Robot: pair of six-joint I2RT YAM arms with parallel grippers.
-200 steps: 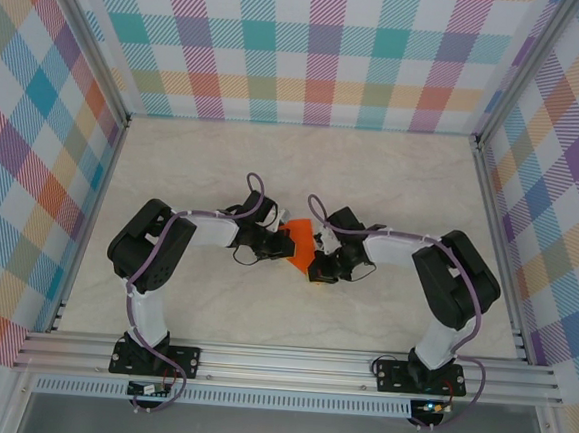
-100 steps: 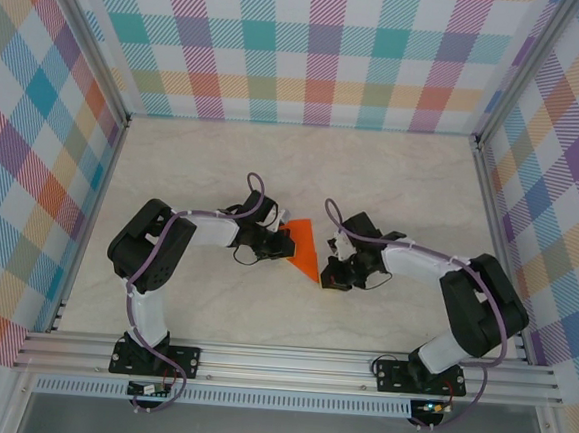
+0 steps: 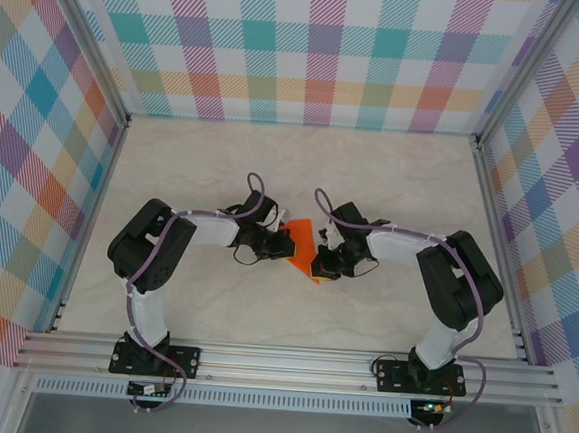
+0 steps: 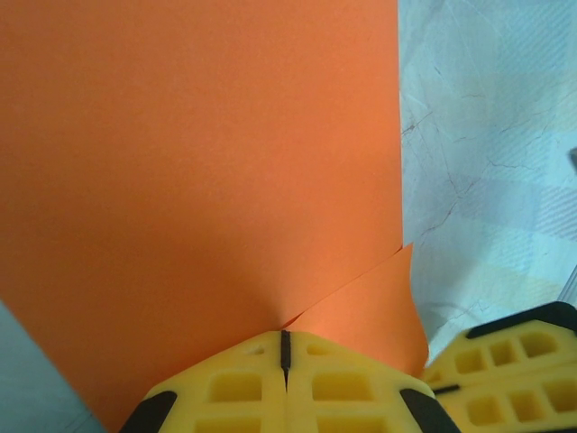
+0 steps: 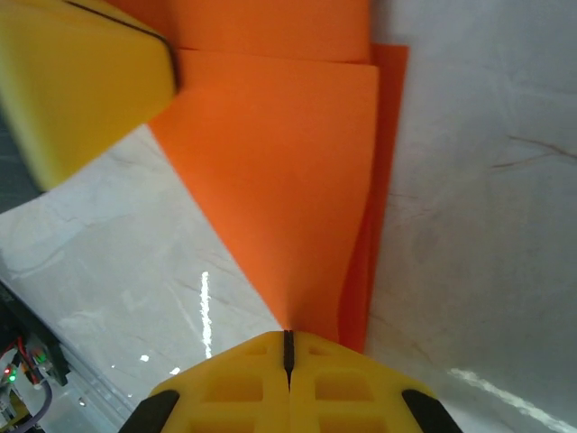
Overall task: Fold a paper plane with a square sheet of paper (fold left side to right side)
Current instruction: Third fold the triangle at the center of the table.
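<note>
We're mid-fold: the square sheet of paper (image 3: 304, 240), already a layered pointed shape, sits centre frame in the top view; left gripper (image 4: 285, 347) is closed flat on its edge, right gripper (image 5: 288, 343) closed on the narrow tip. Next, we reckon, the left flap goes across to the right; edges need aligning before creasing.

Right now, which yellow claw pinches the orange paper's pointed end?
The right gripper: the paper tapers to a point in its grip, while the left gripper clamps a broad side.
</note>
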